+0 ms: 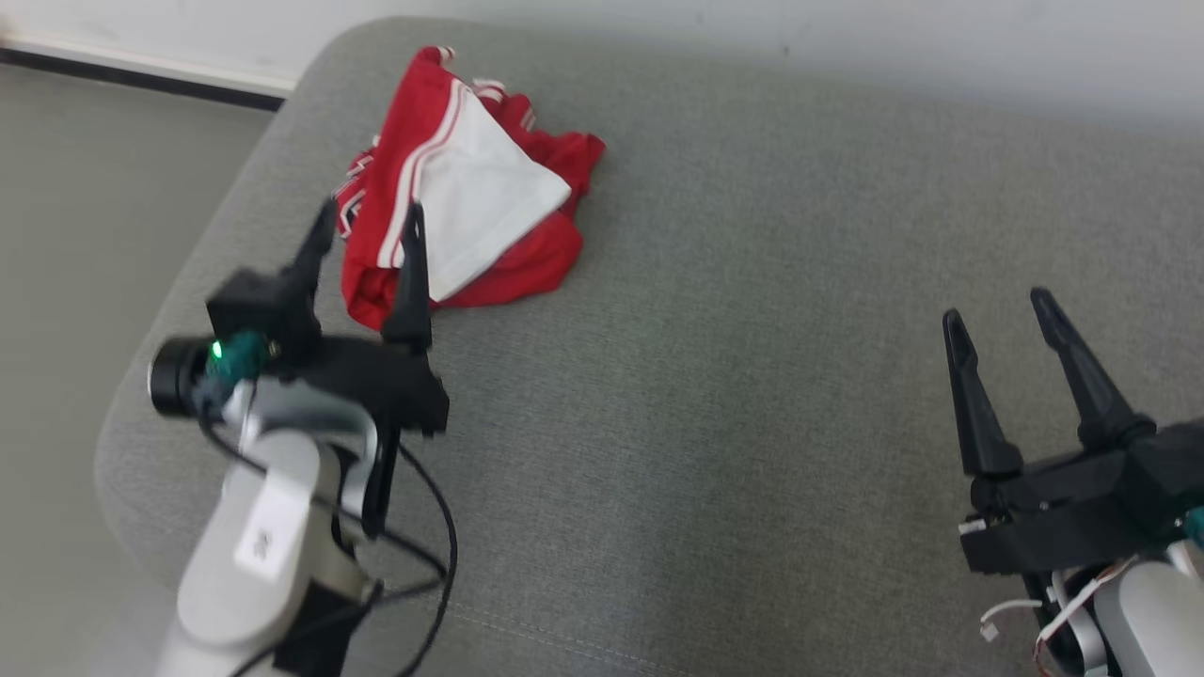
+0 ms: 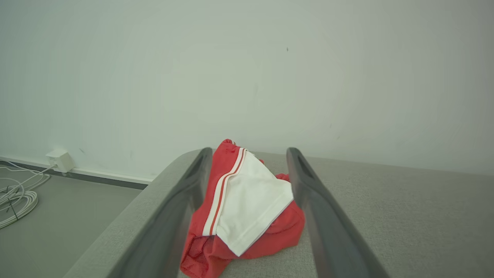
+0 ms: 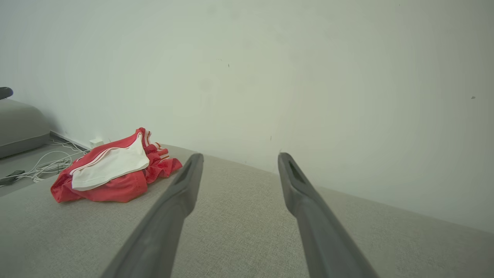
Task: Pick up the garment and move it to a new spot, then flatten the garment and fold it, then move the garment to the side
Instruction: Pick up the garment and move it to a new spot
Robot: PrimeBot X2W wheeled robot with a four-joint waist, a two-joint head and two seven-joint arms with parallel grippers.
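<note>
The garment (image 1: 461,188), a crumpled red piece with a white panel and white side stripes, lies on a grey upholstered cushion (image 1: 752,329), directly ahead of the left gripper (image 1: 371,212). Its fingers (image 1: 411,282) are spread wide and grasp nothing. In the left wrist view the garment (image 2: 247,200) sits in the gap between those fingers, its near end reaching in between them. Whether either finger touches the cloth cannot be told.

The right gripper (image 1: 995,308) is also released, fingers apart and empty, well off to the right of the garment. From its wrist camera the garment (image 3: 112,170) lies far to the left of the fingers (image 3: 181,193).

The cushion's rounded corner and left edge run just left of the left fingers, with floor (image 1: 85,188) beyond. Its far edge meets a pale wall (image 2: 247,58) just past the garment. Bare grey fabric stretches between the two grippers and ahead of the right fingers.

A white sticker (image 1: 266,541) on the left forearm carries marks too blurred to read.

The garment's long axis runs along the left fingers' line, from their tips away towards the wall, and the stripes follow it. The white panel's pointed corner faces back towards the fingers.
</note>
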